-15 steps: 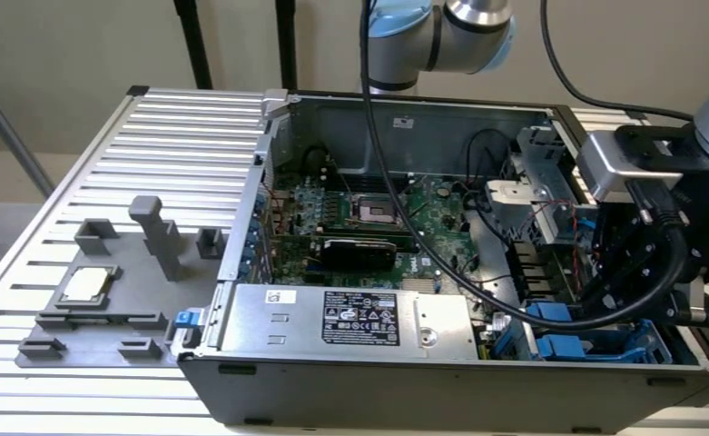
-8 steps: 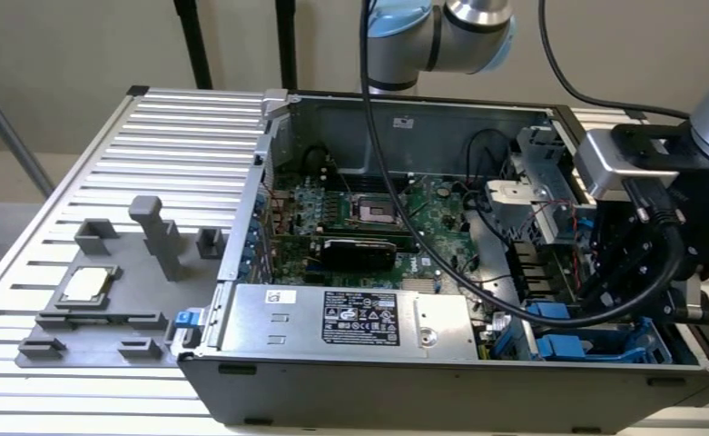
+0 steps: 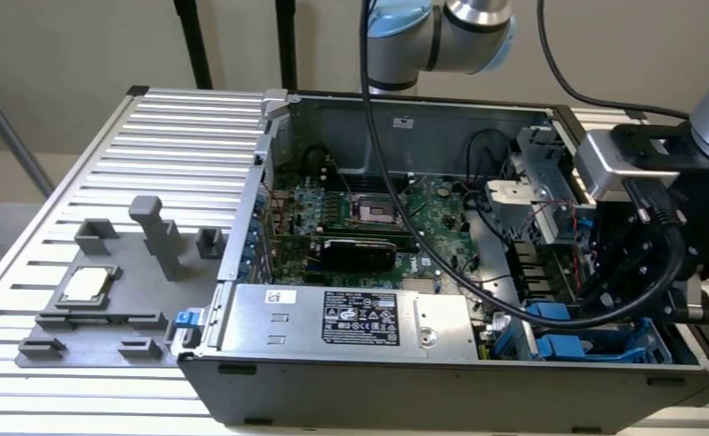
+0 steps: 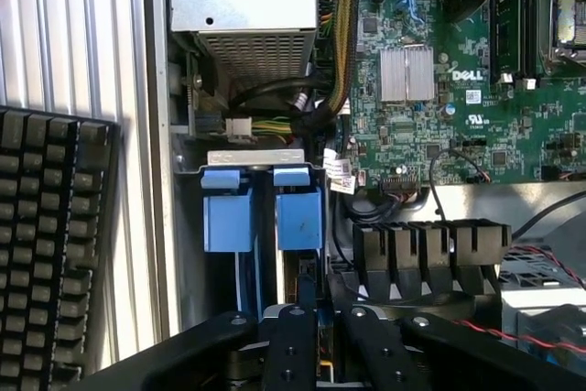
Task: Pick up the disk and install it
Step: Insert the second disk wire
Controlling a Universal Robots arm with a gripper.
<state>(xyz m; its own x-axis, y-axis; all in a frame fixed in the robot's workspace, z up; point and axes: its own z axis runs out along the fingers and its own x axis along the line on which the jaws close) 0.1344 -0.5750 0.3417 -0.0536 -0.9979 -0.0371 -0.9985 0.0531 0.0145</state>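
At the exterior view's left, a grey slatted table (image 3: 148, 127) carries a grey fixture tray (image 3: 100, 309) with upright posts, and a small square silver chip (image 3: 88, 284) lies on it. Toward the centre stands an open computer case (image 3: 329, 391), its green motherboard (image 3: 379, 218) exposed, with an empty processor socket (image 3: 372, 211) in the middle. Along the case's near edge sits a silver box with a black label (image 3: 360, 320). A thick black cable (image 3: 385, 173) drops from the top of the frame and sweeps across the board to the exterior view's right. There the arm's dark wrist (image 3: 644, 245) hangs over the lower right corner of the case, above the blue drive carriers (image 3: 572, 343).

In the wrist view, a black keyboard (image 4: 46, 254) lies at the frame's left on the slatted surface. Right of it, inside the case wall, two blue frames stand side by side in the drive bay. The disk (image 4: 299, 217) is the right-hand one, seated edge-up beside its neighbour (image 4: 227, 217). The gripper (image 4: 316, 318) sits at the bottom centre of the frame, its black fingers (image 4: 291, 345) drawn in narrow, close together at the disk's near edge; whether they pinch it cannot be told. Further right are a row of black cable clips (image 4: 430, 254) and the Dell board's silver heatsink (image 4: 406, 73).
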